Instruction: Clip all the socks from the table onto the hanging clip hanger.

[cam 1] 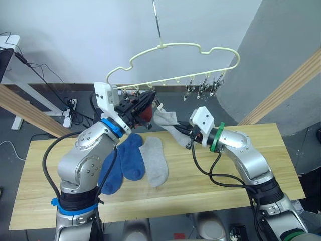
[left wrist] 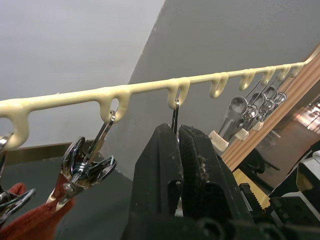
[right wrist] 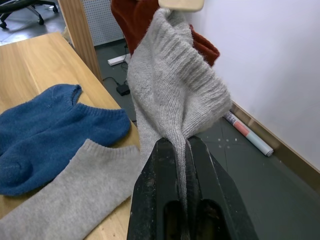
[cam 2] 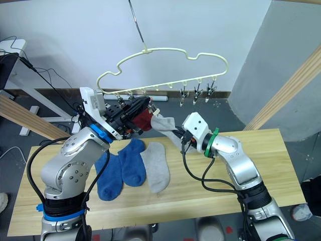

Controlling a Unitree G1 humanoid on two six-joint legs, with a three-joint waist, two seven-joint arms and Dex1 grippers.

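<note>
The right gripper (right wrist: pixel 181 150) has its fingers clamped on the light grey sock (right wrist: pixel 175 95), which stretches up above them. The left gripper (left wrist: pixel 177 131) fingers are pressed together on a clip of the clip hanger (left wrist: pixel 150 90). I judge the cuff is the best place to hold.

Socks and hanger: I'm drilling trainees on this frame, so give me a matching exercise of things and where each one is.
Things:
1. blue socks
2. lifted grey sock
3. rust red sock
4. clip hanger

Places:
A. pinched in the right end effector
B. flat on the table
C. hanging from a metal hook
D. by the left end effector

Pairs: 1-B, 2-A, 3-D, 4-C
</note>
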